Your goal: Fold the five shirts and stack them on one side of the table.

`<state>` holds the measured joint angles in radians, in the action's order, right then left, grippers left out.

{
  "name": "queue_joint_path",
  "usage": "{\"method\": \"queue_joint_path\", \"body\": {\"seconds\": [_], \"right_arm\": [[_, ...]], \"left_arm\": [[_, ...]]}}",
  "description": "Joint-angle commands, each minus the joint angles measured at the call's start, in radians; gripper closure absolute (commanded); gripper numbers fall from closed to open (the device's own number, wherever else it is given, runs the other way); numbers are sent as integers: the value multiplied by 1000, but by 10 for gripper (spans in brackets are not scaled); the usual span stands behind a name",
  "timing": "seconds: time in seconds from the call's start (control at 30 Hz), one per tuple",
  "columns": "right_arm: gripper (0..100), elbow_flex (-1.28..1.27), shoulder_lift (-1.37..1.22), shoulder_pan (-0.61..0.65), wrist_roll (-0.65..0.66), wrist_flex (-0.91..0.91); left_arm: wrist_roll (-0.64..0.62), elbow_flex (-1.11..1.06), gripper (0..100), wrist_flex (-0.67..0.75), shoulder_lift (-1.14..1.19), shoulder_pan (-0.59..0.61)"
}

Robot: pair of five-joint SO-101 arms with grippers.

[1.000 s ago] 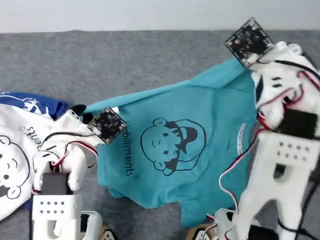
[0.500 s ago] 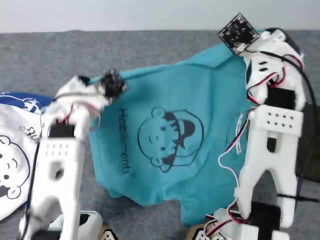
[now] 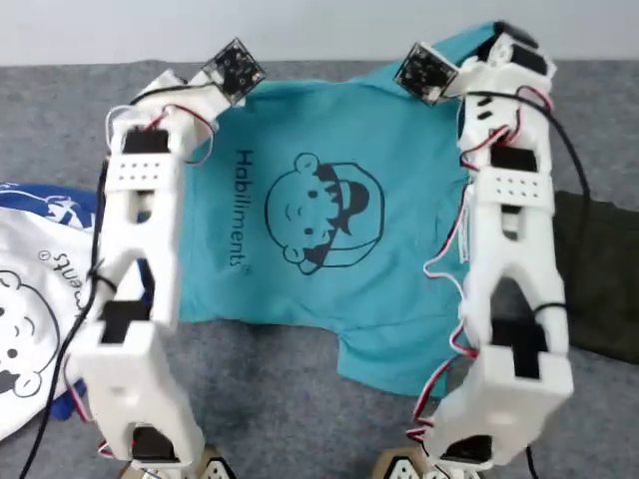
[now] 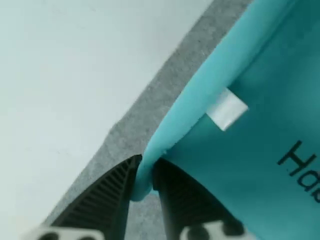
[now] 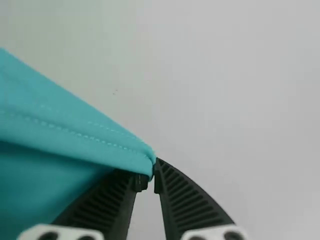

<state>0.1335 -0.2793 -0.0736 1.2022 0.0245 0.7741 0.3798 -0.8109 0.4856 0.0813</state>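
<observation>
We take the teal shirt (image 3: 319, 269) as our landmark. It is spread out, print up, between the two arms. Its far edge is held up at the back of the table and its body runs from there toward the arm bases.

The left gripper (image 4: 145, 175) is closed on the far edge at the shirt's left corner, with a fold of teal cloth pinched between its fingers. A small white label (image 4: 227, 112) sits on the cloth just beside them. The right gripper (image 5: 147, 180) is closed on the stitched hem at the far right corner, its tips meeting right at the cloth's point.

So the held edge runs side to side from one gripper to the other, and all the loose cloth lies on the base side of that line. We judge this to be the relation the next move turns on. To fold the shirt or lay it flat, both grippers must carry the far edge together toward the bases and keep it taut between them. Each arm is at its own corner, so neither is the nearer one. If one arm leads, the edge would probably skew.

Left of the teal shirt lies a white shirt (image 3: 30, 329) with a blue shirt (image 3: 70, 210) under it. A dark cloth (image 3: 599, 279) lies to the right. No folded stack is visible, so we judge the task to be at an early stage.
</observation>
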Motion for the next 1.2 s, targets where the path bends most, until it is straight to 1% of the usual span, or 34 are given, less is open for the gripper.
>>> {"method": "queue_joint_path", "body": {"seconds": [0.0, 0.17, 0.3, 0.37, 0.43, 0.57, 0.7, 0.8, 0.97, 1.17], "right_arm": [[989, 170, -53, 5, 11, -22], [989, 299, -131, 13, 11, -22], [989, 351, -154, 16, 11, -22], [989, 350, -154, 16, 11, -19], [989, 350, -154, 16, 35, 30], [989, 351, -128, 15, 57, 222], [989, 350, -62, 16, 57, 512], [989, 350, -19, 18, 57, 731], [989, 350, 45, 12, 55, 1003], [989, 350, 145, 15, 55, 1316]], "left_arm": [[9, 239, 995, -118, 83, -8], [8, 490, 995, -226, 215, -6], [6, 644, 995, -245, 298, -9], [9, 702, 995, -311, 327, -12], [11, 748, 995, -407, 348, -23], [11, 814, 995, -595, 381, -28], [11, 848, 995, -755, 404, -25], [11, 848, 995, -841, 413, -21], [11, 846, 995, -941, 413, -20], [9, 835, 995, -944, 414, -12]]}}
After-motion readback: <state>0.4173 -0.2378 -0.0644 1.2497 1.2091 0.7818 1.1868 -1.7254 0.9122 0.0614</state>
